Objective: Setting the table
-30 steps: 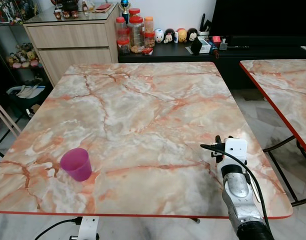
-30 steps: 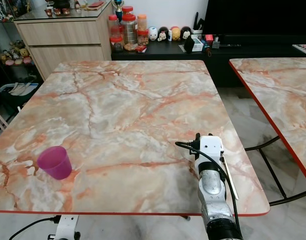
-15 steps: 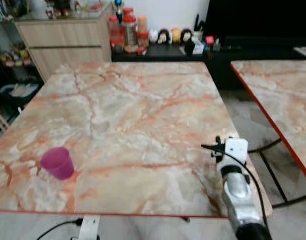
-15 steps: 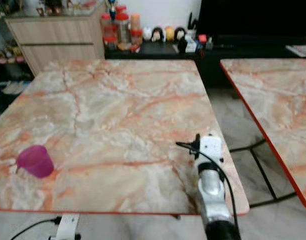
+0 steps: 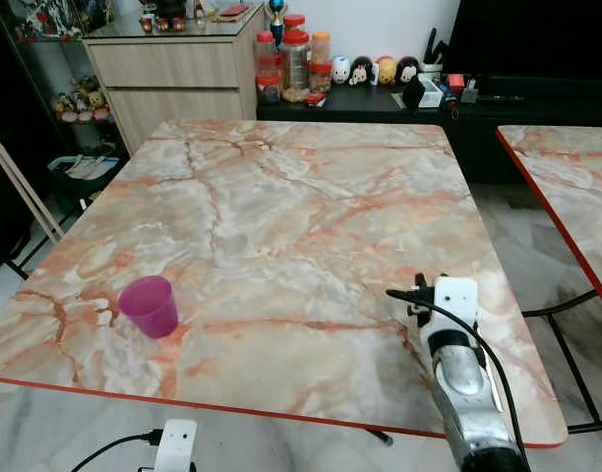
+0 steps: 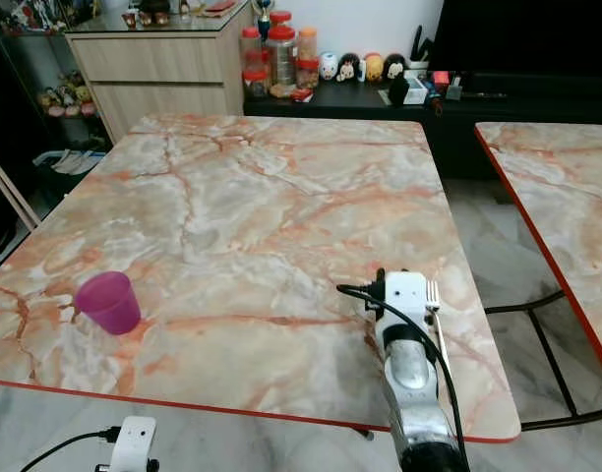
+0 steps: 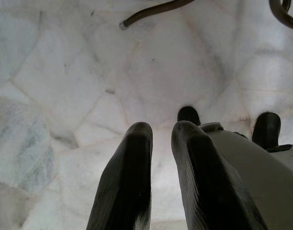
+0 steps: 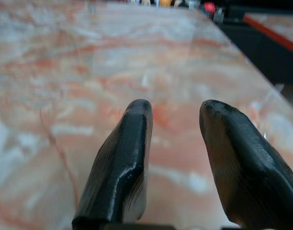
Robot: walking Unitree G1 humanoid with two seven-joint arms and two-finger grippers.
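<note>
Right pincer [image 8: 171, 143] hangs low over the marble bench [image 5: 281, 226], fingers [image 8: 122, 158] spread apart with nothing between them; peach-veined stone shows through the gap. From my head I see my right arm [image 6: 411, 379] reaching in over the near right corner of the bench, white wrist block foremost, black cable looping off it.

A fork [image 6: 436, 313] lies flat on the bench just beside that wrist, on its outer side, tines pointing away from me. I cannot tell whether it touches the arm.

Purple cup [image 5: 150, 306] stands upright near the front left edge of the bench, well apart from my right arm.

Left pincer [image 7: 161, 139] hangs idle, pointing down at the pale marble floor [image 7: 65, 72]; fingers nearly together, a narrow slit between them, holding nothing.

Second marble bench [image 6: 567, 187] stands to my right across a gap of floor. Beyond the far edge: a wooden cabinet [image 5: 173, 84], jars [image 5: 294, 67] and small figurines [image 5: 365, 71] on a dark low shelf.
</note>
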